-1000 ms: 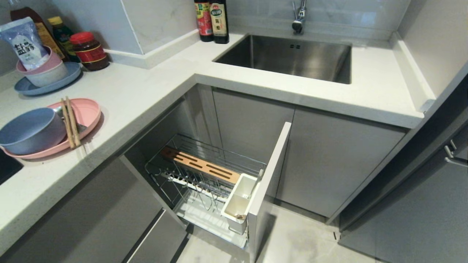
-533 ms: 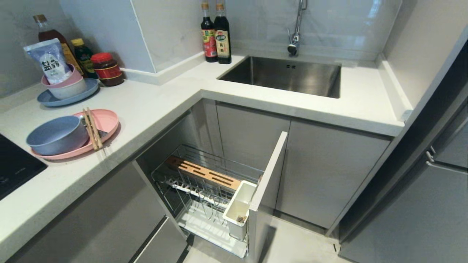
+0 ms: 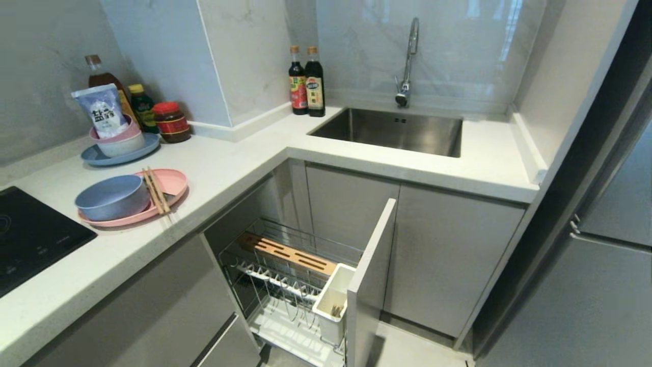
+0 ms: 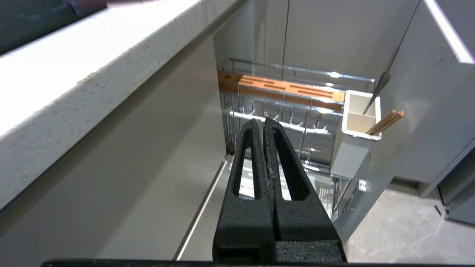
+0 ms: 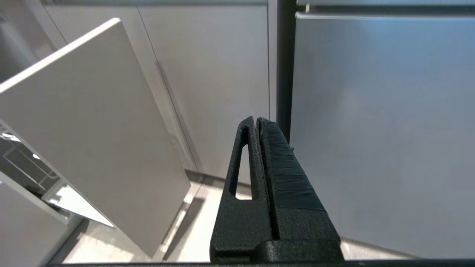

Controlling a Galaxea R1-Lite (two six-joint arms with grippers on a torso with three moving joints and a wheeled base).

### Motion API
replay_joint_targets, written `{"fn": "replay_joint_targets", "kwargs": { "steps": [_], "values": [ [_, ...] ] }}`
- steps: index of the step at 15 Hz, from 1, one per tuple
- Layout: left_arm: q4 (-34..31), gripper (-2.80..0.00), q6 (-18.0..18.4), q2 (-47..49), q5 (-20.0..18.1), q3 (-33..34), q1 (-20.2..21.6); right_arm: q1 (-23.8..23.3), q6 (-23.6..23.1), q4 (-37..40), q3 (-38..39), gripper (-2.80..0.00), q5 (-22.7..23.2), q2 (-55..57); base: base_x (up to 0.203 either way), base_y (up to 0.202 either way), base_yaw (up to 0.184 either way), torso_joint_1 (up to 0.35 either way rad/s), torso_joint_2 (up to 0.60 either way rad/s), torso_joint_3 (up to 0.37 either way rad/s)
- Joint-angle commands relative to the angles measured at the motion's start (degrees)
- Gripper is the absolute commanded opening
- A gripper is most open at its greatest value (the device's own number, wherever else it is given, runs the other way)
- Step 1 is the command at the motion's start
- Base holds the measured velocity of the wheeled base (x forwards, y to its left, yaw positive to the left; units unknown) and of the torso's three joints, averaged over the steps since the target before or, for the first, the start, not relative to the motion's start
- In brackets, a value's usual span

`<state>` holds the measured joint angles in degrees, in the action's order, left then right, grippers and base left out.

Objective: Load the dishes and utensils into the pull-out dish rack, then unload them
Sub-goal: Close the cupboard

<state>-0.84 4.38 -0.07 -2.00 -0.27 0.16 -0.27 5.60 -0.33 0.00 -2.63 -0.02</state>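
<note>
The bench [image 3: 229,168] was a white L-shaped top with a steel sink [image 3: 392,133] set into it. A pink plate [image 3: 170,182] lay on the bench near its front edge, beside a black cooktop [image 3: 30,239]. Behind it stood a blue-grey plate [image 3: 119,157]. Near the wall stood a red-lidded jar [image 3: 171,122] and two bottles [image 3: 127,97] behind the blue-grey plate. Two dark sauce bottles [image 3: 306,84] stood in the corner just beside the sink.

Head view looks down; left wrist shares pull-out dish rack [image 3: 300,285].
</note>
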Motion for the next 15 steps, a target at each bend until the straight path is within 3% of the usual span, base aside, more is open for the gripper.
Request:
{"fn": "replay_joint_targets", "kwargs": {
  "steps": [1, 8, 15],
  "values": [
    [-0.04, -2.80, 0.02, 0.07, -0.02, 0.00, 0.02, 0.00, 0.03, -0.03, 0.00, -2.80, 0.00, -0.24, 0.000, 0.000, 0.000, 0.006, 0.01, 0.203],
    [0.14, -2.80, -0.13, 0.07, 0.07, 0.09, 0.02, 0.00, 0.03, -0.03, 0.00, -2.80, 0.00, -0.24, 0.000, 0.000, 0.000, 0.002, 0.00, 0.196],
    [0.14, -2.80, -0.60, 0.07, 0.77, 0.09, 0.02, 0.00, 0.03, -0.03, 0.00, -2.80, 0.00, -0.24, 0.000, 0.000, 0.000, 0.001, 0.00, 0.025]
  ]
}}
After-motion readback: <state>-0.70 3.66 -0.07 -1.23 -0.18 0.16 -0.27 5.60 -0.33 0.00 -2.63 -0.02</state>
